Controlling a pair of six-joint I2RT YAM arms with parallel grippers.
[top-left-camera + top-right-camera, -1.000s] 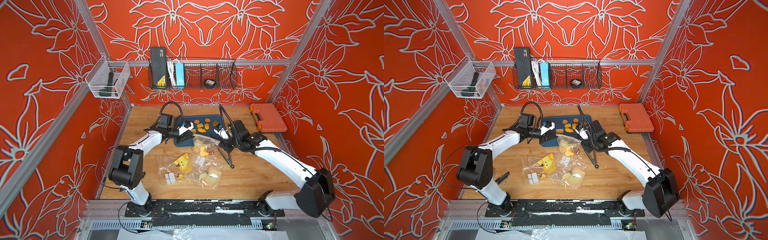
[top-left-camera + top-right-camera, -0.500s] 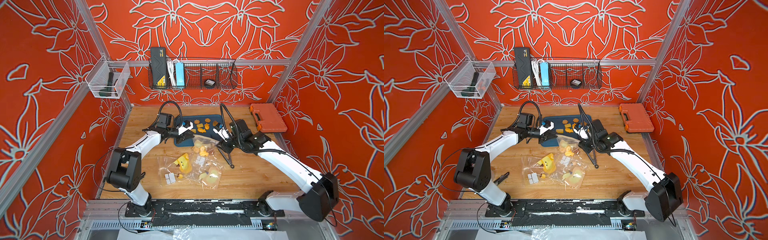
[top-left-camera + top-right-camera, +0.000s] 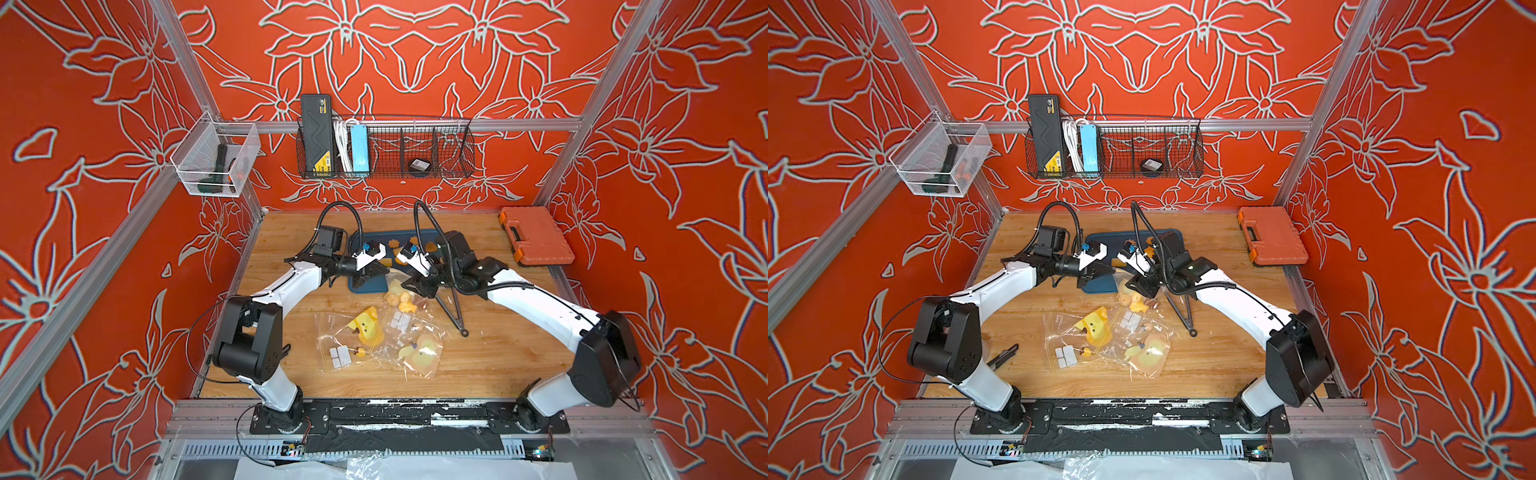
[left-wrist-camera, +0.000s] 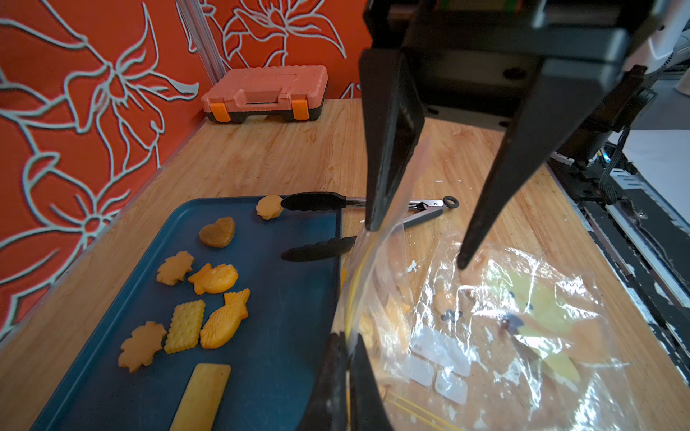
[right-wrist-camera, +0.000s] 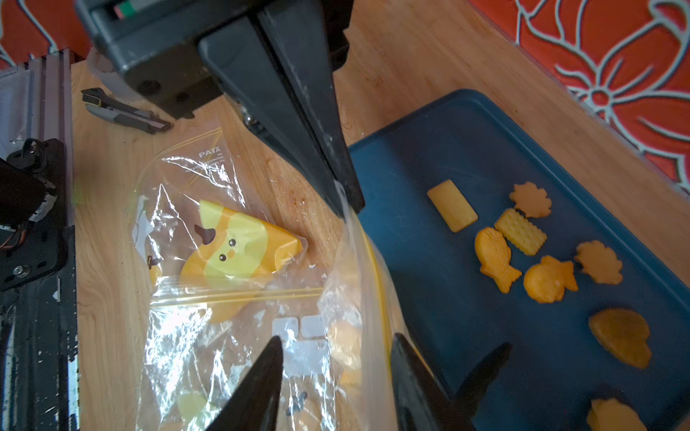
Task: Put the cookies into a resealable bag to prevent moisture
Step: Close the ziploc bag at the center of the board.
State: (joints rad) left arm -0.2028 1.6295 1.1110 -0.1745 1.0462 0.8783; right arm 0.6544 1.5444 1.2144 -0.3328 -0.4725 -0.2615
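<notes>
Several orange and yellow cookies [image 4: 214, 280] lie on the blue tray [image 4: 291, 298], also in the right wrist view [image 5: 522, 242]. A few cookies [image 3: 400, 300] sit inside the clear resealable bag [image 3: 417, 332], which lies by the tray's front edge in both top views [image 3: 1144, 332]. My left gripper [image 4: 347, 343] is shut on the bag's yellow zip edge [image 4: 358, 268] and lifts it. My right gripper [image 5: 338, 337] is open, its fingers [image 4: 388, 149] on either side of the raised edge. Both grippers [image 3: 380, 270] [image 3: 411, 286] meet over the bag's mouth.
A second clear bag with a bright yellow figure [image 3: 365, 330] lies partly under the first. Black tongs [image 3: 453, 311] rest beside the tray, tips on it [image 4: 317, 201]. An orange tool case [image 3: 536, 241] sits at the back right. A small black tool [image 3: 1003, 357] lies at the front left.
The left gripper has closed tight on the bag's zip edge. The right gripper's jaws have spread a little wider beside it. Both arms stay over the bag's mouth.
</notes>
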